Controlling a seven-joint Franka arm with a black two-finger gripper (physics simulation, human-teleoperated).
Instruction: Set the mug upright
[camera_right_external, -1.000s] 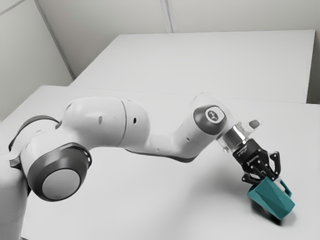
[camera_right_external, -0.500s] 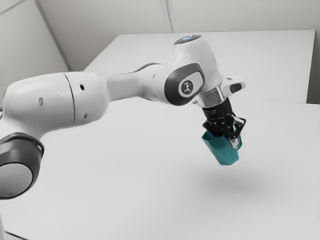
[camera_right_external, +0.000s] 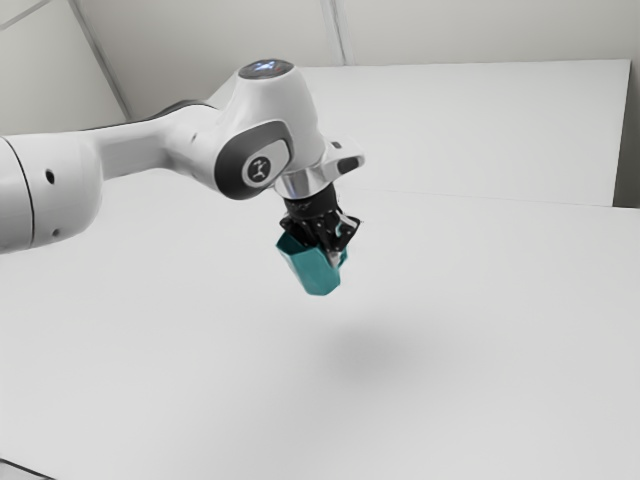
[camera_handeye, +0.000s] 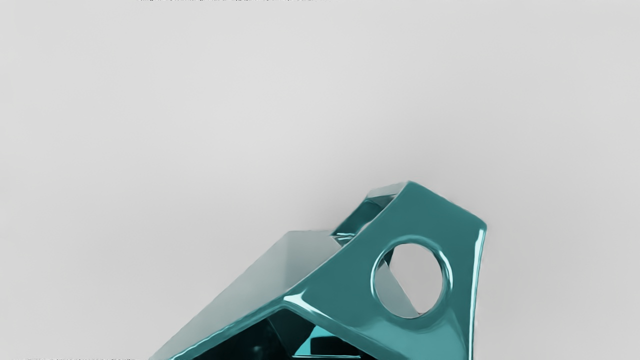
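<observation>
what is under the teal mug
The mug hangs above the white table, where a soft shadow shows; the patch of table hidden behind its body can't be seen.

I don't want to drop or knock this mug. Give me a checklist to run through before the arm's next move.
1. Mug held by the tool: ok, it hangs from it in the air.
2. Mug off the table: ok, its shadow lies apart below it.
3. Mug's open end up: ok, it is at the tool's side, with the base lower.
4. Mug upright: not ok, it leans, base toward the exterior view's right.
5. Grip firm enough to turn it: cannot tell, the pictures show no force.
</observation>
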